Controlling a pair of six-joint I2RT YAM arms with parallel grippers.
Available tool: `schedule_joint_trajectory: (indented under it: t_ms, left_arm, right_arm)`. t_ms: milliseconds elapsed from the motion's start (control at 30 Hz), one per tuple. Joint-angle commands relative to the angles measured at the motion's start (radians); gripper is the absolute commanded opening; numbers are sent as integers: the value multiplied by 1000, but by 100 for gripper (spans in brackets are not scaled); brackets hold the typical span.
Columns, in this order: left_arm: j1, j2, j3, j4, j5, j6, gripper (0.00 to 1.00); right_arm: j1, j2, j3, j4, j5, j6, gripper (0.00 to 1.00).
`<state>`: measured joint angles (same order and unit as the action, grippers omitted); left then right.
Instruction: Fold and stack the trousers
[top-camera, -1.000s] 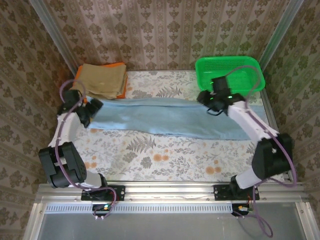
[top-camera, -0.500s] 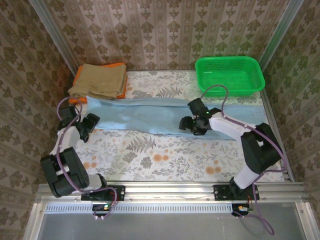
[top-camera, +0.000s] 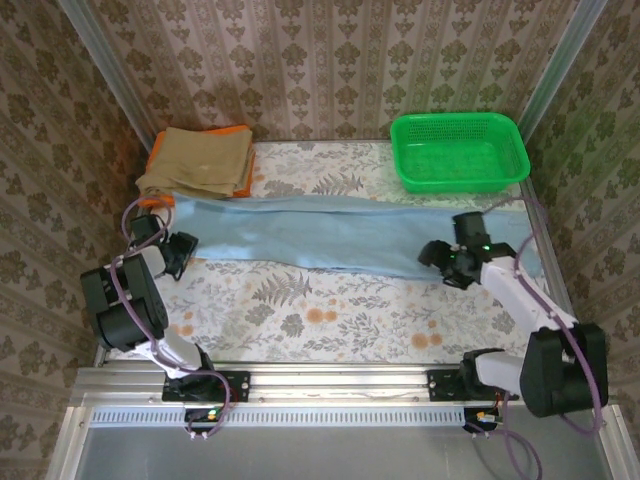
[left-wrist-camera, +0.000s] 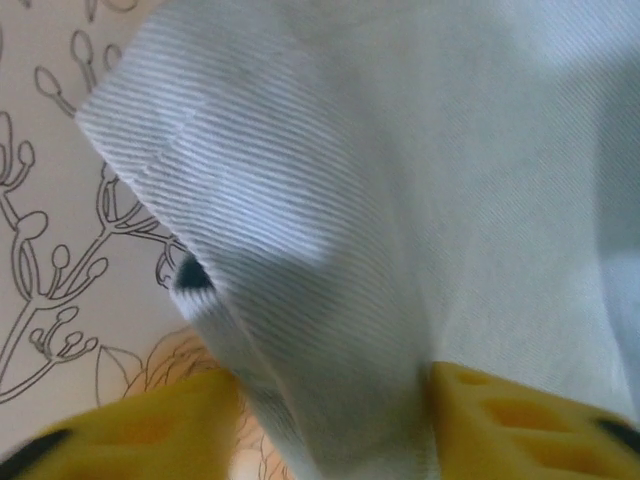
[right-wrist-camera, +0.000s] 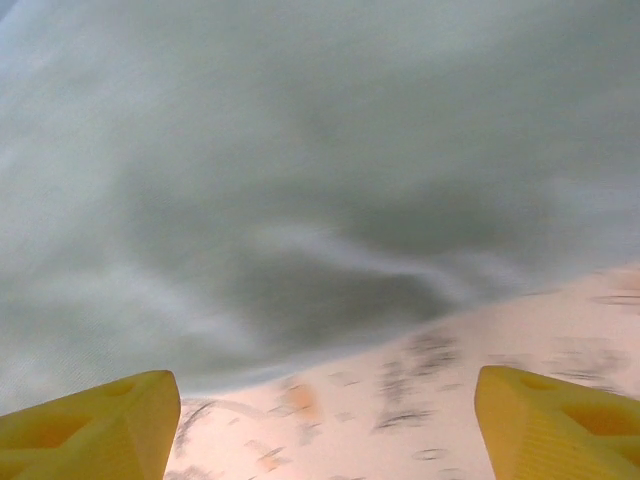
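Note:
The light sky-blue trousers lie stretched flat across the table from left to right. My left gripper sits at their left end. In the left wrist view its yellow fingers have a raised fold of the trousers between them, near a stitched hem corner, and the left gripper is still closing, half open. My right gripper hovers over the near edge of the trousers on the right. In the right wrist view the right gripper stands wide open, with only the tablecloth between its fingers and the trousers just beyond.
A green basket stands at the back right. Folded tan trousers rest on an orange cloth at the back left, just behind the blue trousers' left end. The flowered tablecloth is bare along the front. Walls close both sides.
The left gripper came down at the trousers' left end and began closing. The right gripper swung to the middle of the trousers, then back right to their near edge, opening wider.

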<state>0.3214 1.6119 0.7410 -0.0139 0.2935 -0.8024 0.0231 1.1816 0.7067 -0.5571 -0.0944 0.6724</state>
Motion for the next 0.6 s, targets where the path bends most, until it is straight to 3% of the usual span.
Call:
schedule_joint_trajectory:
  t_ms: [0,167,300,400,567]
  left_arm:
    - [2,33,-16,86,7,-24,25]
    - [15,-5,-36,101,2,-31,12]
    - [24,-52,-23,84,10,-38,5]
    - [23,-63,-3,81,21,-39,2]
    - [27,-63,17,83,46,-52,0]
  right_arm:
    - [-146,-89,-46,-66,4,-1,82]
    - [-376,-129,-100,-51,-103,31,91]
    - [-490,-39,-135,-6,-162,15,93]
    - [-530,61,-142,119,-221,26,89]
    - [-498,156,-56,230,-219,105,75]
